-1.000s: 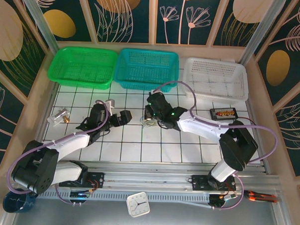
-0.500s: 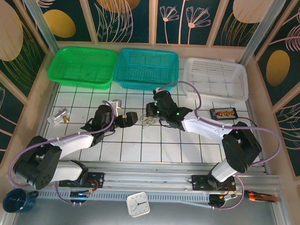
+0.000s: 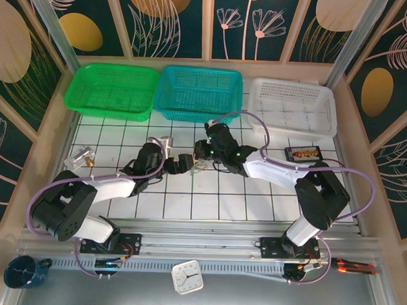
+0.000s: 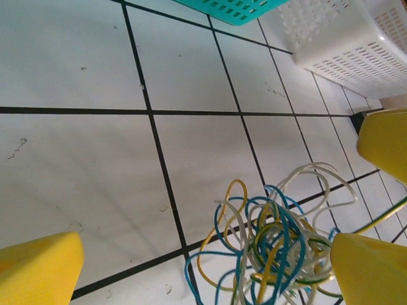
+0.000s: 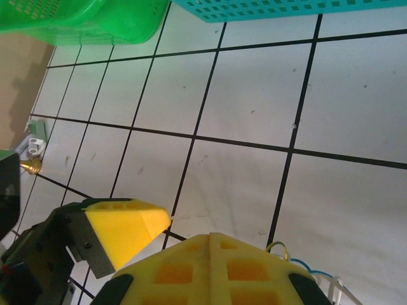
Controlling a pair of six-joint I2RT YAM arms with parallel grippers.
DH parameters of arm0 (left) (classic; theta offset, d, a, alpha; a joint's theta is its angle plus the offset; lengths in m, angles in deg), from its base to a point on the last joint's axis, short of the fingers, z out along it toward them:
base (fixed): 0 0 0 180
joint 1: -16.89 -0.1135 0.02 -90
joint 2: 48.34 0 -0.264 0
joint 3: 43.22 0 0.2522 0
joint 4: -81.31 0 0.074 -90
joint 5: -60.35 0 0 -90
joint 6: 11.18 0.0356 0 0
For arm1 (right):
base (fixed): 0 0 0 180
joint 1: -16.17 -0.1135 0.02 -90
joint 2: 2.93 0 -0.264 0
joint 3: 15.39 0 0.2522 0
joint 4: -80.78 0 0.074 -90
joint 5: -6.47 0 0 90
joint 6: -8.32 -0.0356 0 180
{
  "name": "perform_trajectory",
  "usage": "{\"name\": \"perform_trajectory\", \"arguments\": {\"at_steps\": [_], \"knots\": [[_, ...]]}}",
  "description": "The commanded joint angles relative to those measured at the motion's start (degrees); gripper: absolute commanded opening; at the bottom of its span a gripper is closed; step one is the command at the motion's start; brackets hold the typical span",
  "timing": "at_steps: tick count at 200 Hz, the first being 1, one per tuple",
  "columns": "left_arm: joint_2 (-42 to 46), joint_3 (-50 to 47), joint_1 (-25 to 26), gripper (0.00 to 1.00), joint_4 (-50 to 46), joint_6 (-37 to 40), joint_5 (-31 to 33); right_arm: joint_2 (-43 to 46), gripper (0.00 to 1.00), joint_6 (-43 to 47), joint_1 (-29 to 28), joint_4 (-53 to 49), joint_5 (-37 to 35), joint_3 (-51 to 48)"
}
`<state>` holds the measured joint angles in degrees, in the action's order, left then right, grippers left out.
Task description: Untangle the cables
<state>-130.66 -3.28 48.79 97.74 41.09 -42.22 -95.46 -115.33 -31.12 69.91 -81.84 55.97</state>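
Cables (image 4: pixel 273 248) are bunched on the tiled table (image 4: pixel 76 171), between the spread fingers of the left gripper (image 4: pixel 206 260). The right gripper (image 5: pixel 210 241) is clenched, apparently on one strand. An outer loop should be pinched low, then drawn away slowly.

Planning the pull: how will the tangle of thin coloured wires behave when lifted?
Likely floppy: the tangle of thin blue, yellow and white wires lies in slack loops. Probably light, being so fine. Interlaced, it would likely lift as one clump.
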Motion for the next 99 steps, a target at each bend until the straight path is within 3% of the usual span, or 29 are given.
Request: {"name": "perform_trajectory", "arguments": {"at_steps": [1,99], "knots": [[-2.1,1.3,0.4,0.99,2.9,0.6,1.4,-0.7,0.0,-1.3,0.0,2.7,1.4,0.4],[-8.6,1.1,1.3,0.99,1.8,2.2,3.7,2.4,0.0,-2.9,0.0,5.6,7.1,4.0]]}}
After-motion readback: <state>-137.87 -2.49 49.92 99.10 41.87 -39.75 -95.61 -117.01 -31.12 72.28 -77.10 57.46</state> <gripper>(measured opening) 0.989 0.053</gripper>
